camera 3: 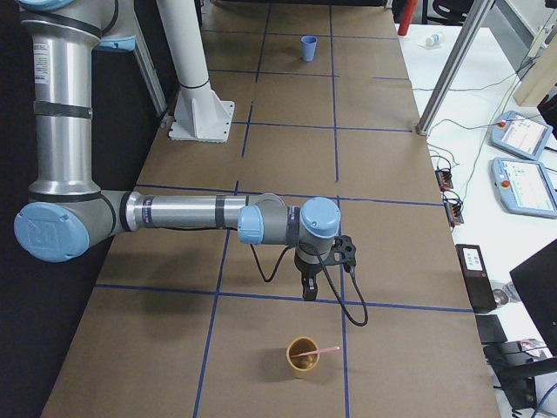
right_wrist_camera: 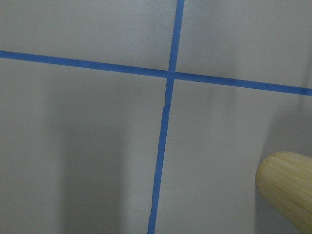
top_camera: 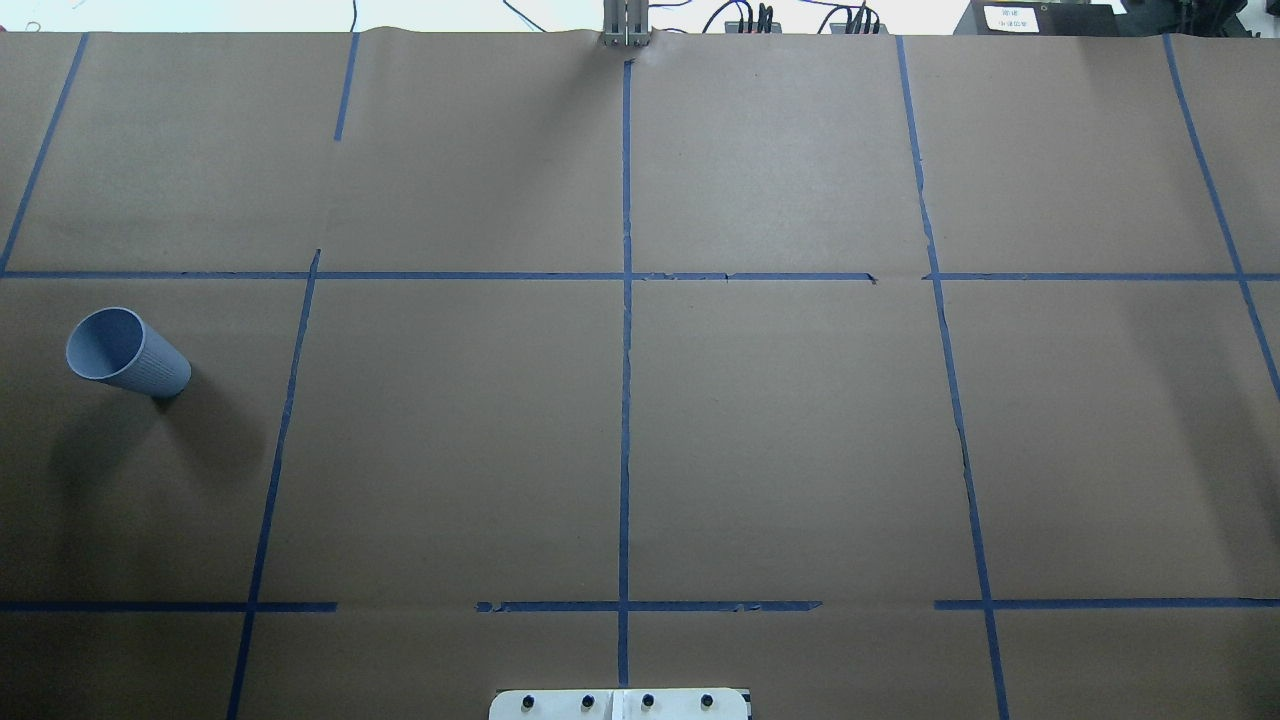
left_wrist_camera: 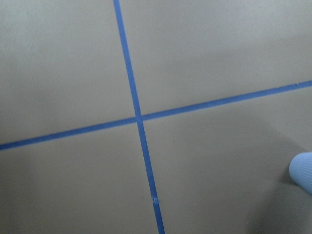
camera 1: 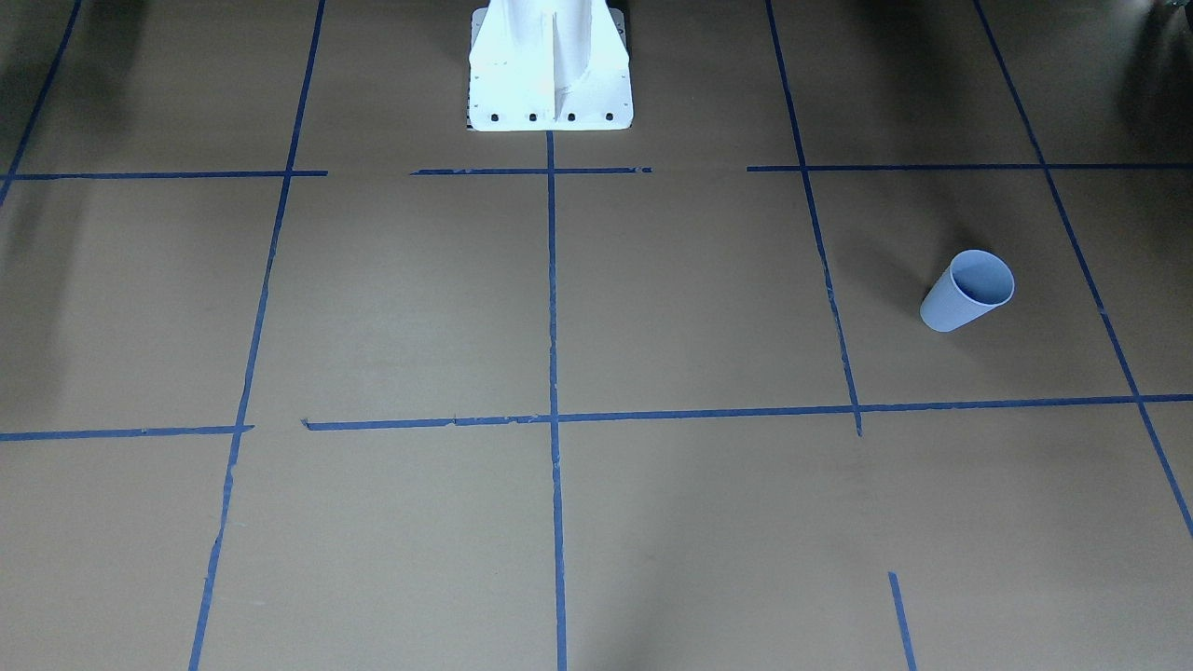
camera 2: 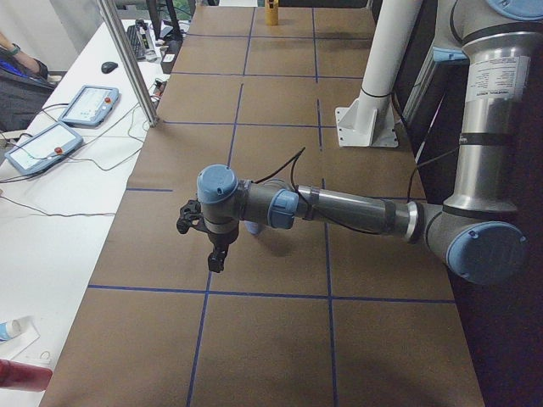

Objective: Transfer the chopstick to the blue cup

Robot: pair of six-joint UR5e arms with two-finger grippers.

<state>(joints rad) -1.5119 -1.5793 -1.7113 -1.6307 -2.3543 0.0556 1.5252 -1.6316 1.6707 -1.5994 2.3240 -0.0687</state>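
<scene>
Chopstick (camera 3: 318, 351) is pink and sits in the tan cup (camera 3: 303, 358) at the right end of the bench (top_camera: 800, 450). It leans, with its top end sticking out over the rim. The tan cup stands upright, and its ribbed side shows at the corner of the right wrist view (right_wrist_camera: 287, 190).

Blue cup (top_camera: 127, 351) is upright at the left end of the bench, well apart from the tan cup - far end of the bench in the right side view (camera 3: 308, 48).

Left gripper (camera 2: 217, 261) points down over the bench, above the surface and just beside the blue cup, which its wrist mostly hides in the left side view. A sliver of the cup shows at the right edge of the left wrist view (left_wrist_camera: 302, 171).

Right gripper (camera 3: 308, 293) also points down, near the tan cup but not touching it, with nothing visibly in it.

Both grippers show only in the side views - both stand wide open.

Blue tape (camera 1: 553, 308) grids the bench. White post (camera 1: 550, 65) stands at the robot side, centre.
</scene>
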